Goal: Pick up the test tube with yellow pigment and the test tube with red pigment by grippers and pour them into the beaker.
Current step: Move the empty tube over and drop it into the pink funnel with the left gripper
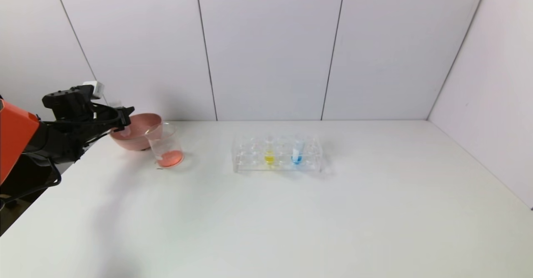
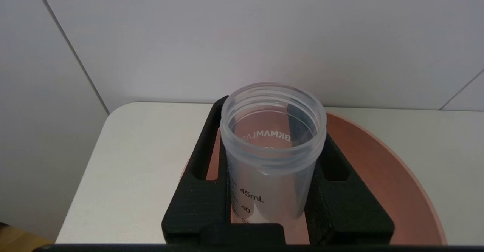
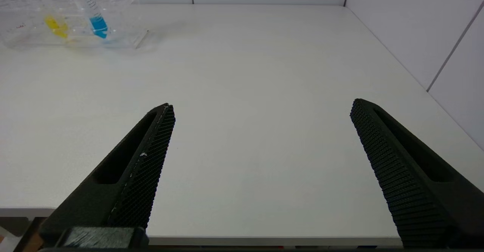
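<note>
My left gripper point(image 1: 125, 121) hangs at the far left of the table, over the pink bowl point(image 1: 141, 142). It is shut on a clear test tube point(image 2: 272, 169) with printed volume marks; the tube's open mouth faces the wrist camera, no colour shows inside it, and its bottom end is hidden. Just right of the bowl stands the beaker point(image 1: 165, 146) with red-orange liquid in its bottom. The test tube with yellow pigment point(image 1: 269, 155) stands upright in the clear rack point(image 1: 250, 161) at mid-table. My right gripper point(image 3: 261, 104) is open above the table's near right edge, holding nothing.
A blue-bottomed tube point(image 1: 297, 155) stands in the rack right of the yellow one. White walls close the table at the back and right. In the left wrist view the pink bowl point(image 2: 378, 169) lies below the fingers.
</note>
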### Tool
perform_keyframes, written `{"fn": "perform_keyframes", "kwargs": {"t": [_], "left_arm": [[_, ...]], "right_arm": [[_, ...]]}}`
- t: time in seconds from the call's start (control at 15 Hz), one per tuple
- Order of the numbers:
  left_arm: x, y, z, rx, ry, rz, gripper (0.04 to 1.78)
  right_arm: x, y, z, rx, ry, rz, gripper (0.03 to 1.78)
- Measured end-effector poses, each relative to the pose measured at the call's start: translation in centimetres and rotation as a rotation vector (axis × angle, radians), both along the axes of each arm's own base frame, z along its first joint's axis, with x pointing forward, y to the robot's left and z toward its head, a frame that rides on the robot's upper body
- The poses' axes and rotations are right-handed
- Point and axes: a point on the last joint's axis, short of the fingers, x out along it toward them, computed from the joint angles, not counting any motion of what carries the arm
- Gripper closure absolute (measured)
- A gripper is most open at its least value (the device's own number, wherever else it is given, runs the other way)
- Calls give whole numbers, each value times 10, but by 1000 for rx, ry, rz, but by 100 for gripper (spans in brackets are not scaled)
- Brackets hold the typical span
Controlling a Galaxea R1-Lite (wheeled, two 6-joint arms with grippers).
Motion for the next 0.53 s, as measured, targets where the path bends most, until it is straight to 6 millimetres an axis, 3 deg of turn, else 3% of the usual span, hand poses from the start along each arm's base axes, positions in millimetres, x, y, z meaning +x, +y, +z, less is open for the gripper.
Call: {"fn": "perform_keyframes", "kwargs": {"t": [0.53], "left_arm": [[-1,1,3,-3,-3,12,124]], "right_arm": [[0,0,0,0,0,0,11]]}}
